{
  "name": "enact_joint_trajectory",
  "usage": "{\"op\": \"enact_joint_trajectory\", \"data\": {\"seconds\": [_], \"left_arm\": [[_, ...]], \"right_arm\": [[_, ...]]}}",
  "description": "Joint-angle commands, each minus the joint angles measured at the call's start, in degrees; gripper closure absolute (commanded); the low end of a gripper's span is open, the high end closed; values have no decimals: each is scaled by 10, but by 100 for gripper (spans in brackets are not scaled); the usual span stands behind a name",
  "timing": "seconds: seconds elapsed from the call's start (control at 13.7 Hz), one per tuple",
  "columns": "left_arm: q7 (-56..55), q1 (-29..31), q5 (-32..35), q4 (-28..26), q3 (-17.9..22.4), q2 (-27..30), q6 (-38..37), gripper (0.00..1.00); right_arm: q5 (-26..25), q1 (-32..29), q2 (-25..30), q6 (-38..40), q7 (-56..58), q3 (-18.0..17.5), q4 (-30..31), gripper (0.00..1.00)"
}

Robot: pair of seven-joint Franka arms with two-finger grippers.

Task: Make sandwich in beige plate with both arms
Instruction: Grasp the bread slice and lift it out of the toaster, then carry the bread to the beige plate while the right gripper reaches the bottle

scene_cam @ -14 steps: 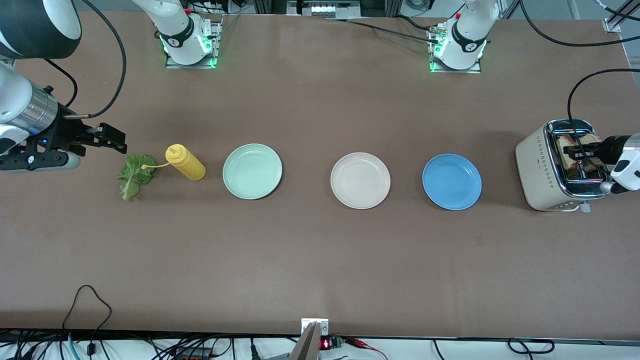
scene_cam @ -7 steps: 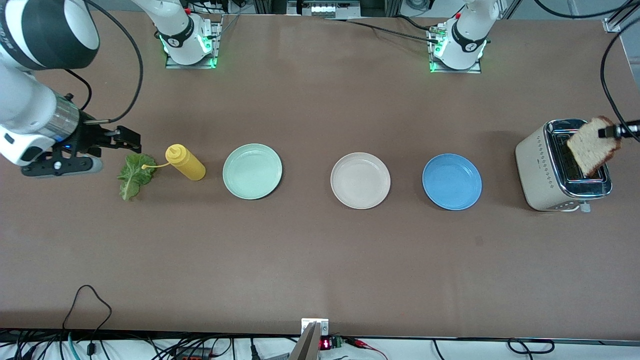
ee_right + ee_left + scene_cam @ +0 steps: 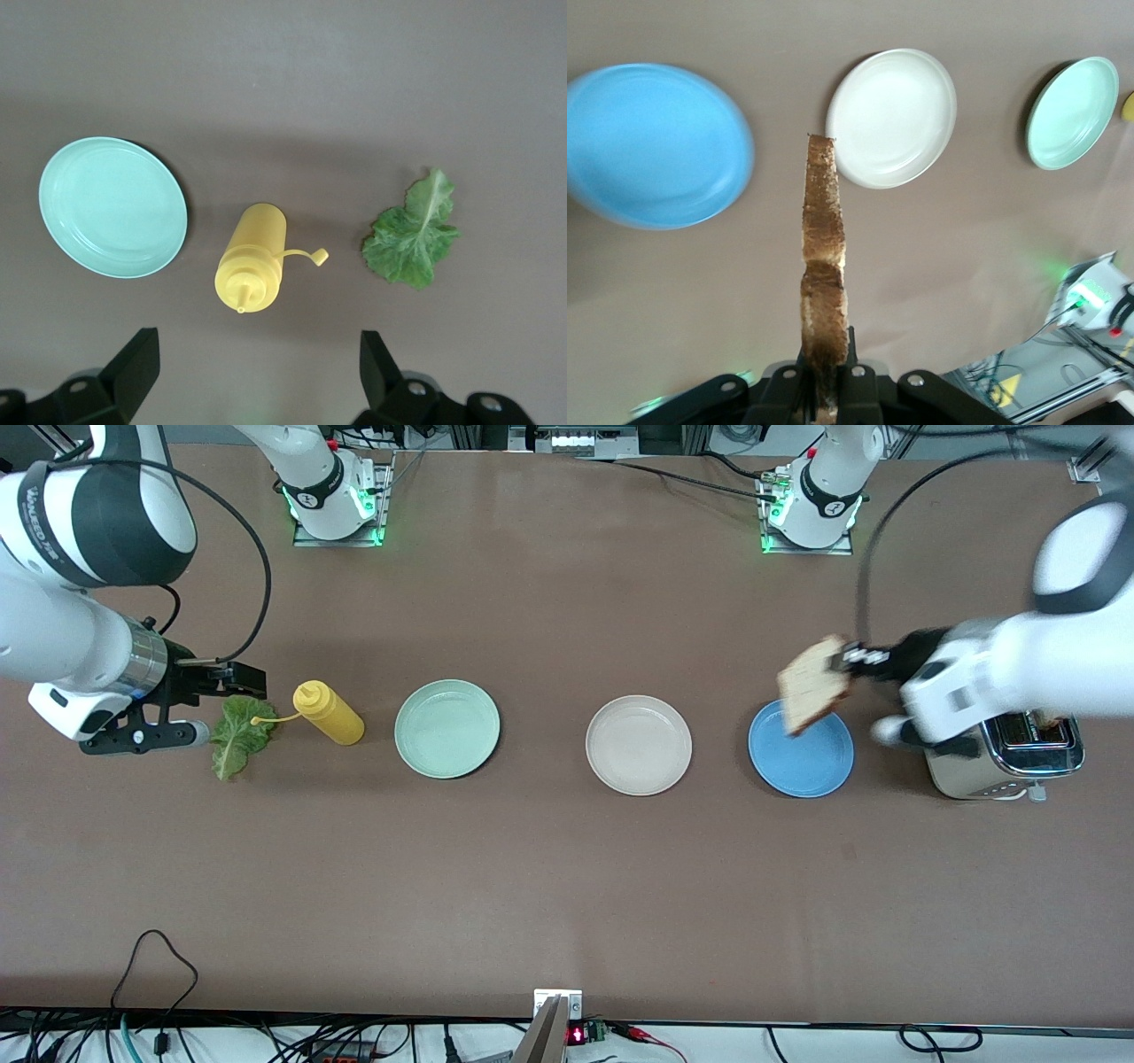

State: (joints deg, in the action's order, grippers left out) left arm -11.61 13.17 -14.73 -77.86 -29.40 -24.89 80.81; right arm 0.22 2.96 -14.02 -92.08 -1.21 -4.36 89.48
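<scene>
I count 3 plates: mint [image 3: 447, 729], beige [image 3: 638, 745], blue [image 3: 801, 747]. 2 bread slices [image 3: 812, 684], 1 lettuce leaf [image 3: 235, 736], 1 yellow bottle [image 3: 329, 712], 1 toaster [image 3: 1010, 763].

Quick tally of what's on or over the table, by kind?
Round plates: 3 (mint-green plate, pale beige plate, blue plate)
Brown bread slices: 2
Green lettuce leaf: 1
Yellow squeeze bottle: 1
Beige-and-chrome toaster: 1
Total: 8

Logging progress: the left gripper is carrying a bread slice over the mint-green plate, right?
Not quite. The left gripper does carry the bread slice, but over the blue plate, not the mint-green plate; the front view shows it.
</scene>
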Motion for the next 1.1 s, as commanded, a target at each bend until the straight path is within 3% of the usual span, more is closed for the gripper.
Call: {"op": "enact_joint_trajectory", "data": {"seconds": [0.0, 0.22, 0.51, 0.66, 0.88, 1.02], "left_arm": [[-40, -56, -20, -5, -2, -77, 77, 100], [-40, -92, -73, -21, -2, -140, 158, 100], [-35, -119, -79, -41, -2, -179, 246, 100], [-35, -125, -80, -44, -3, -192, 267, 100], [-32, -131, -95, -46, -2, -210, 282, 100], [-29, -131, -95, -48, -2, -215, 280, 100]], "right_arm": [[7, -3, -5, 9, 0, -1, -2, 0], [7, -3, -3, 25, 24, -2, 11, 0], [16, -27, 71, 3, 184, 2, 115, 0], [71, -73, 117, -28, 321, 3, 184, 0], [112, -139, 131, -63, 491, 4, 236, 0], [181, -200, 128, -91, 641, 4, 282, 0]]}}
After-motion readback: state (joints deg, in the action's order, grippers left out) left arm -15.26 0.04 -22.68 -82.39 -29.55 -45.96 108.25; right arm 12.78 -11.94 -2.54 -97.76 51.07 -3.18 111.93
